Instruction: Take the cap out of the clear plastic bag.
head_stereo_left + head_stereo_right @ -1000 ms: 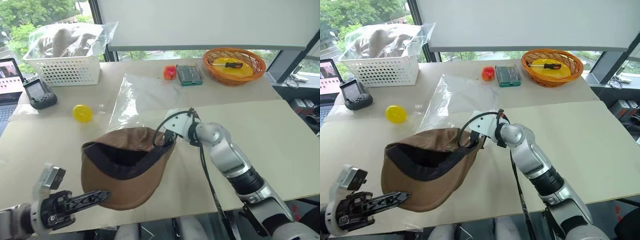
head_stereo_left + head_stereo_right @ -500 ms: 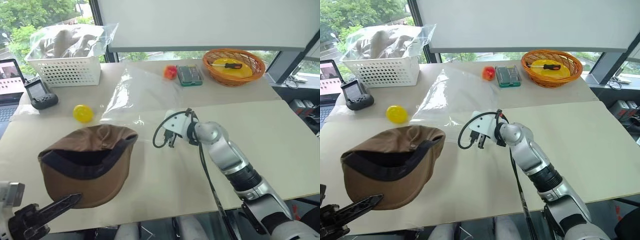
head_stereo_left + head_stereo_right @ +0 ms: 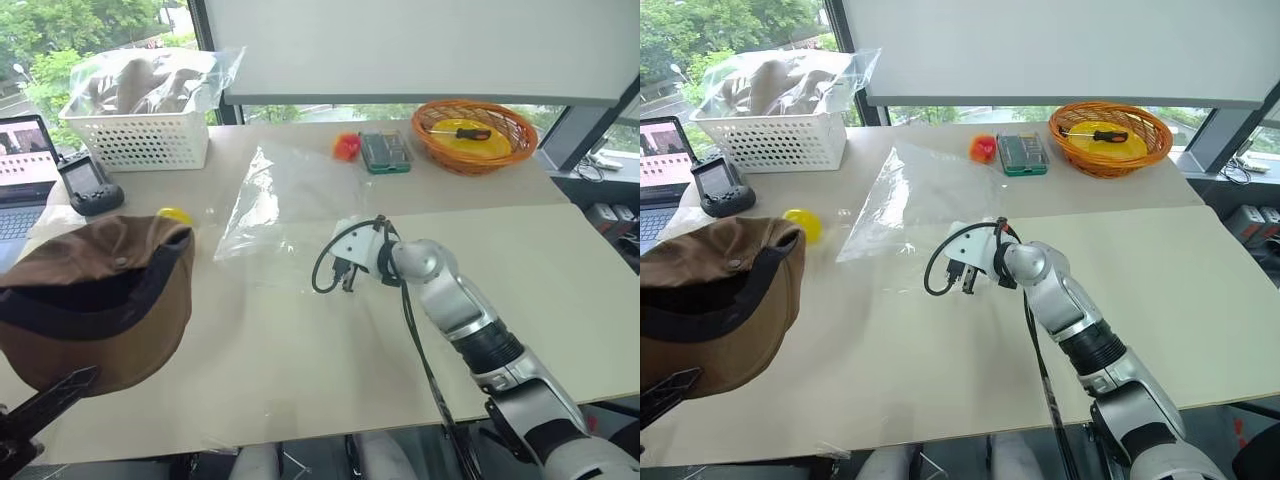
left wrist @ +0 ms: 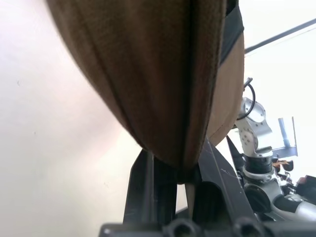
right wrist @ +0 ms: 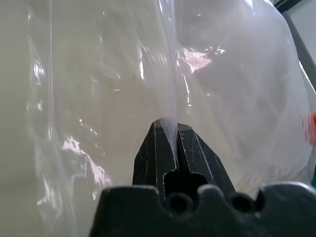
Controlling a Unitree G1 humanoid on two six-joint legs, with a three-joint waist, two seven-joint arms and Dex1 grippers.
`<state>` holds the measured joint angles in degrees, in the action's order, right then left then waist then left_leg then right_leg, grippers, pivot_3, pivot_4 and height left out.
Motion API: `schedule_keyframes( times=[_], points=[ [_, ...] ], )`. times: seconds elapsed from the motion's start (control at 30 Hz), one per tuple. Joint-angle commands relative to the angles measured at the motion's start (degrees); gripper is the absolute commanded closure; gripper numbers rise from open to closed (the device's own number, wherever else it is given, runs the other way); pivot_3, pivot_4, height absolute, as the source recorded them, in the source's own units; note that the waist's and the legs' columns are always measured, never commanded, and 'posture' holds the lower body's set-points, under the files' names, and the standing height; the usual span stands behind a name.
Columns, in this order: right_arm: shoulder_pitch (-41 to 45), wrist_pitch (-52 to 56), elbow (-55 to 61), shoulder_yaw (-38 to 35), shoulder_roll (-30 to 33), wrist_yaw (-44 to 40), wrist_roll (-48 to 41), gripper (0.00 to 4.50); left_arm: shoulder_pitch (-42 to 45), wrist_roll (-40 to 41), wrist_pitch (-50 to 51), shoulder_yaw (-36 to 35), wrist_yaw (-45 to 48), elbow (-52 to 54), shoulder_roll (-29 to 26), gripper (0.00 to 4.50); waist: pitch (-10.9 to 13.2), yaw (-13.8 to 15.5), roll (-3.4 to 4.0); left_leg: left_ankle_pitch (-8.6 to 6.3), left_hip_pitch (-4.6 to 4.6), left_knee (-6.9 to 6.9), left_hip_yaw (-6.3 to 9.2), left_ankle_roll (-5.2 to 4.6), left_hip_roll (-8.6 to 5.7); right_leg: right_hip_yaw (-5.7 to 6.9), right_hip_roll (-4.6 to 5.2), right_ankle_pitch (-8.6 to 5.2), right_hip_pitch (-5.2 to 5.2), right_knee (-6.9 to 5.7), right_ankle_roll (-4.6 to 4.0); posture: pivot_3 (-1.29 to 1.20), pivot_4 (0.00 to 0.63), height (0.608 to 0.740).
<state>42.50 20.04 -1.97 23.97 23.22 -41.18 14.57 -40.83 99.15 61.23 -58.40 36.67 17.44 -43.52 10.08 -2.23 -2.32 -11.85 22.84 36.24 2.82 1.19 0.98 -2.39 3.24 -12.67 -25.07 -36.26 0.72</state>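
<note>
The brown cap [image 3: 95, 295], its dark lining showing, hangs above the table's left edge, fully clear of the clear plastic bag [image 3: 285, 200]. My left gripper [image 4: 183, 170] is shut on the cap's lower edge; its black finger [image 3: 48, 402] pokes out beneath the cap. The bag lies flat and glossy in the middle of the table. My right gripper [image 5: 167, 124] is shut on the bag's near edge, with the film pinched between its fingertips, and its hand [image 3: 345, 265] rests at the bag's near right corner.
A white basket [image 3: 135, 140] with bagged tan fabric stands at the back left, a black device [image 3: 92, 184] and a laptop [image 3: 22, 175] beside it. A yellow ball [image 3: 803, 222] lies near the cap. A red object [image 3: 346, 146], green box [image 3: 385, 150] and orange basket [image 3: 475, 135] line the back.
My left gripper carried the cap leftward and slightly up, out of the bag's mouth. The bag settled flat. My right gripper kept its hold on the bag edge.
</note>
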Motion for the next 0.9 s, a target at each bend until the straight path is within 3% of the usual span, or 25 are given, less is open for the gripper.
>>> schedule_keyframes(
  times=[0.03,0.2,0.37,0.57,0.83,0.9],
  points=[
    [1.8,-1.3,1.3,-1.6,0.7,-0.3,0.3,4.50,9.1,1.1,-4.5,7.7,-6.5,2.9,0.5,4.45,0.0,0.2,0.00,0.00,-0.04,0.00,0.01,0.00,0.00,0.00,0.00,0.06,0.06,0.02,-0.03,0.00,0.150,0.736],
    [1.4,-1.0,2.9,-1.5,1.8,-0.9,0.5,4.50,27.1,-4.1,-9.1,18.5,-14.6,-3.6,1.8,4.45,0.0,0.4,-0.09,0.02,-0.03,0.10,0.06,0.03,-0.05,0.00,-0.01,0.12,0.12,-0.07,0.03,0.00,0.150,0.736],
    [0.4,0.4,5.6,-1.6,2.6,-1.3,0.8,4.50,39.8,-17.3,-12.5,27.4,-18.3,-13.6,3.8,4.45,0.0,-0.2,-0.08,0.01,-0.05,0.10,0.04,0.02,-0.07,-0.03,-0.02,0.15,0.06,-0.21,0.04,0.00,0.150,0.736],
    [-0.6,2.6,8.3,-1.7,3.0,-1.2,1.7,4.50,49.9,-27.4,-13.5,33.3,-22.1,-20.5,7.6,4.45,0.0,-0.1,-0.09,0.02,-0.03,0.15,0.10,0.02,-0.11,-0.01,0.00,0.14,-0.04,-0.53,0.04,0.00,0.150,0.736],
    [-1.3,4.8,9.9,-1.1,2.6,-0.4,3.5,4.50,61.2,-36.9,-15.6,38.7,-20.4,-27.2,15.2,4.45,0.0,0.2,-0.10,0.03,0.00,0.50,0.14,0.04,-0.16,0.00,0.02,0.18,0.05,-0.67,0.10,0.00,0.150,0.736],
    [-1.5,5.5,10.8,-1.0,2.2,-0.3,3.7,4.50,64.8,-39.1,-17.2,39.1,-20.3,-30.4,17.7,3.66,0.0,0.3,-0.10,0.03,-0.01,0.53,0.14,0.04,-0.17,-0.01,0.02,0.18,0.06,-0.71,0.10,0.00,0.150,0.736]
  ],
)
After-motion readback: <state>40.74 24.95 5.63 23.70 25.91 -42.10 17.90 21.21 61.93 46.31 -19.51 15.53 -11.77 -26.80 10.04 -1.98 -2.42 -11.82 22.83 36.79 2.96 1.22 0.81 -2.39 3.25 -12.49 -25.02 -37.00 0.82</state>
